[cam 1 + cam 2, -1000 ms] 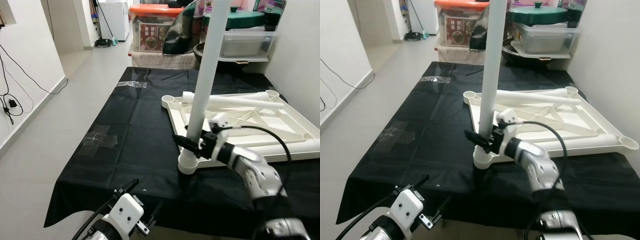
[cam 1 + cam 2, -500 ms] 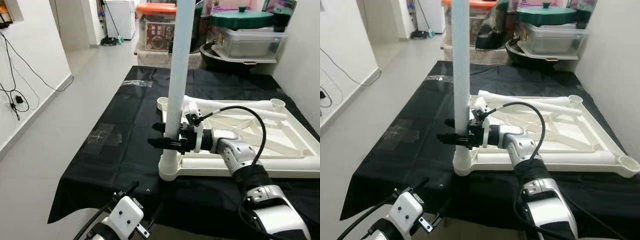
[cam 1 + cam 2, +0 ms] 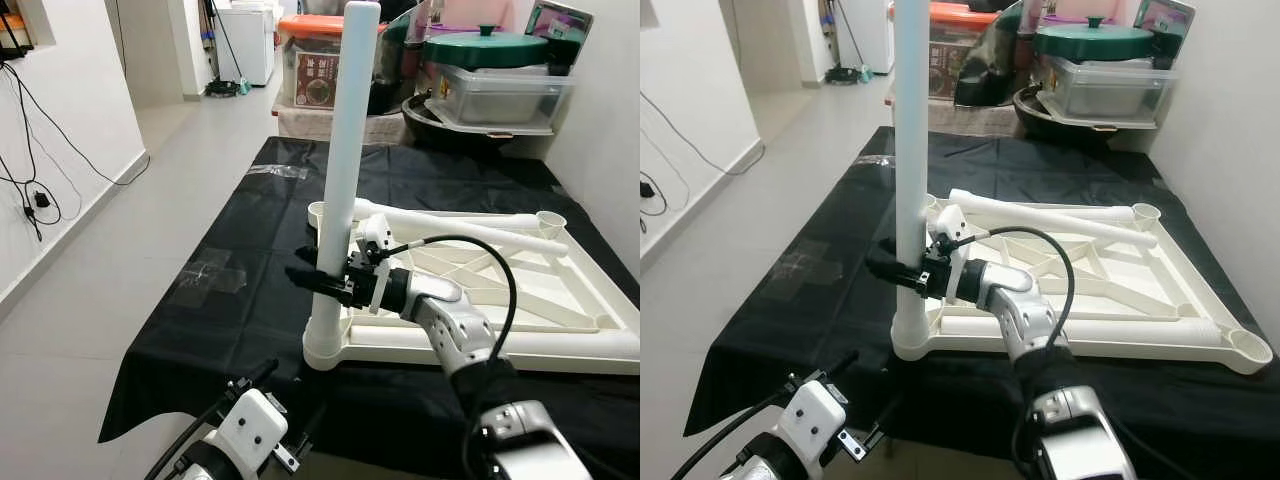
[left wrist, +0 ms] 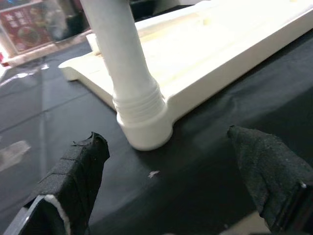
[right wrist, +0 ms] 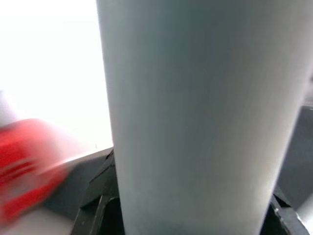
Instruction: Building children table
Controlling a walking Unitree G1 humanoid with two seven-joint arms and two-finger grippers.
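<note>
A white children's table top (image 3: 590,345) lies upside down on a black cloth (image 3: 240,230). One white leg (image 3: 343,150) stands upright in its near left corner socket (image 3: 327,350). My right gripper (image 3: 318,278) is shut on this leg a little above the socket; in the right wrist view the leg (image 5: 195,112) sits between the black fingers (image 5: 98,198). A second loose leg (image 3: 455,216) lies across the top's far side. My left gripper (image 4: 171,196) hangs open low at the cloth's near edge, facing the socket (image 4: 144,129) with nothing in it.
Behind the cloth stand an orange-lidded box (image 3: 318,70) and a clear bin (image 3: 495,95) under a green lid. A white wall closes the right side. Grey floor runs along the left, with cables (image 3: 35,195) on the left wall. Tape patches (image 3: 205,275) mark the cloth.
The view has shifted. The table top has turned on the cloth, its near corner with the leg sliding left. My right gripper has stayed shut on the leg; the left has stayed low.
</note>
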